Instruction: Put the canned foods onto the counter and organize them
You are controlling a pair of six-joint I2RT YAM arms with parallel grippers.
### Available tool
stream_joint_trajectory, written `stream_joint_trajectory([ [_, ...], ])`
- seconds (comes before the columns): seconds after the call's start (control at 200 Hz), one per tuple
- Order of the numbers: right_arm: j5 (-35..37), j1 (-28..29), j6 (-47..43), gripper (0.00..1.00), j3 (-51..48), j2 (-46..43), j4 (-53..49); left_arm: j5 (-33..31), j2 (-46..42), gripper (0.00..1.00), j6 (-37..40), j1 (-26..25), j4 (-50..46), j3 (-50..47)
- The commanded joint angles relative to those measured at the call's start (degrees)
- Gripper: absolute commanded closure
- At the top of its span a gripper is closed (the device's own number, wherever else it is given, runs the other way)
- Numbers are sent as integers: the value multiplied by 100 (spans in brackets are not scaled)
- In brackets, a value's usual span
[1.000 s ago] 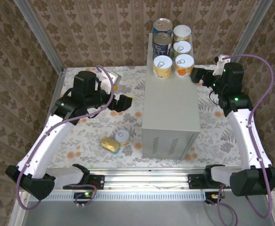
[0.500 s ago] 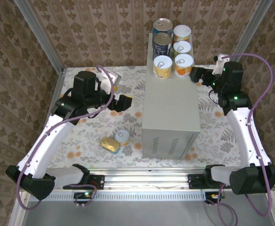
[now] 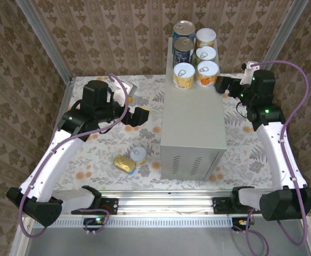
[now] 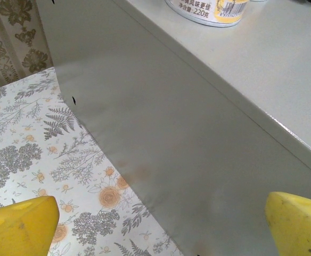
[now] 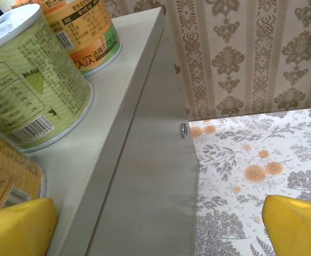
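— Any change over the last second?
— Hardly any. Only a slight drift of the right pincer, spread wide and empty, with six cans grouped just to its left on the grey tabletop. Left pincer equally spread and empty, with the tabletop's side wall just to its right.
— Meaning for the task?
— Probably stalled. Flat yellow tin and small round can not yet lifted from the floral surface, nearward of the left pincer and well apart from it.
— Anything hidden?
— Wrist views cropped tight: cans cut off at the frame edge, fingertips barely in frame.
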Motion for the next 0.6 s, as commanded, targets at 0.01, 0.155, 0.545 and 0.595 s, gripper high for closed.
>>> stream_joint_trajectory([
  [0.01,56,22,-112,0,162,-404,-262,111,-56,0,-190,44,207,-51],
  [0.155,184,118,-207,0,118,-731,-530,149,-14,0,-221,44,275,-33],
  [0.545,217,677,-520,0,-149,-1648,-910,613,536,0,-311,-82,655,542],
  [0.595,192,750,-579,0,-238,-1799,-914,589,646,0,-276,-145,658,659],
])
